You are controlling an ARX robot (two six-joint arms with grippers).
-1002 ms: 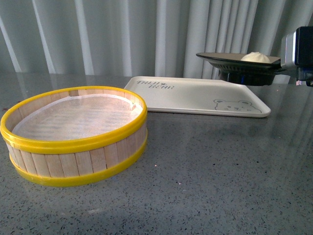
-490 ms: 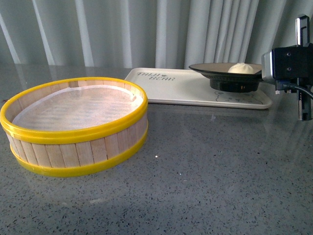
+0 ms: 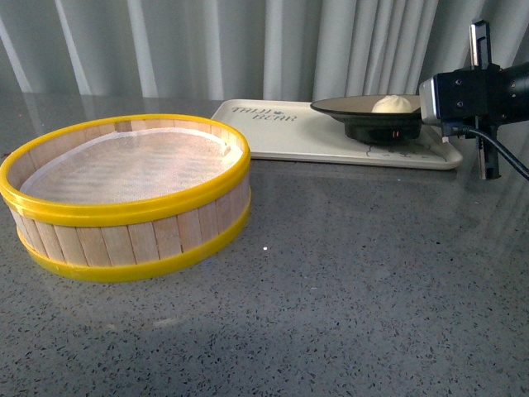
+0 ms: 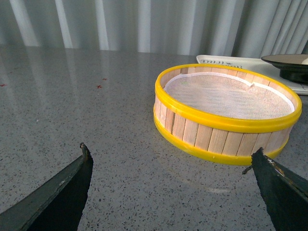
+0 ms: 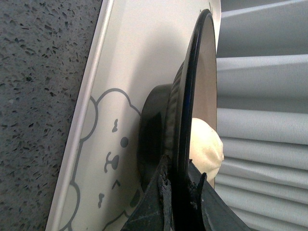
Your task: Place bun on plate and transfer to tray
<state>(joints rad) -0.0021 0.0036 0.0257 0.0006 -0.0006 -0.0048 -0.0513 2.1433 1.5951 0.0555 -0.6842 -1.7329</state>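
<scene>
Right gripper (image 5: 180, 179) pinches the plate (image 3: 351, 105) by its rim, bun (image 3: 393, 104) inside, over the right end of the tray (image 3: 281, 136); only the wrist view shows the pinch.

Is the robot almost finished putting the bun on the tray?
Nearly. The bun sits on the plate, so that part is done. The right end effector grips the plate's rim, with the plate low over the tray; whether its foot touches is unclear. Remaining: let go and back away.

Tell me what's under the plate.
The tray lies under the plate; its black foot hides part of the bear drawing. Whether the foot touches down cannot be told.
</scene>
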